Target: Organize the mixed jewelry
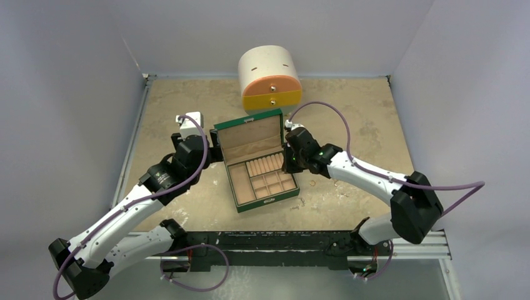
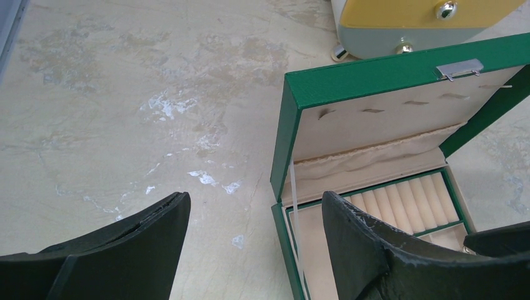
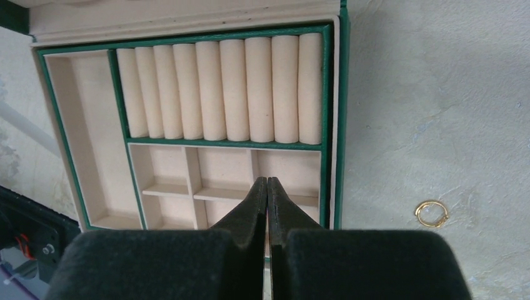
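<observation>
Pressed together, nothing seen between: right gripper (image 3: 267,181), above the green box's (image 3: 334,125) near right compartments. Spread wide: left gripper (image 2: 255,200), beside the open lid's left edge. Just right of the box, on the table (image 3: 437,94): gold ring (image 3: 431,213).

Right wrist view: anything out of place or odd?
Yes: one gold ring lies loose on the table, outside the green box beside its side wall, while the compartments in view look empty. The right gripper hangs shut over them. Nothing else stands out.
</observation>
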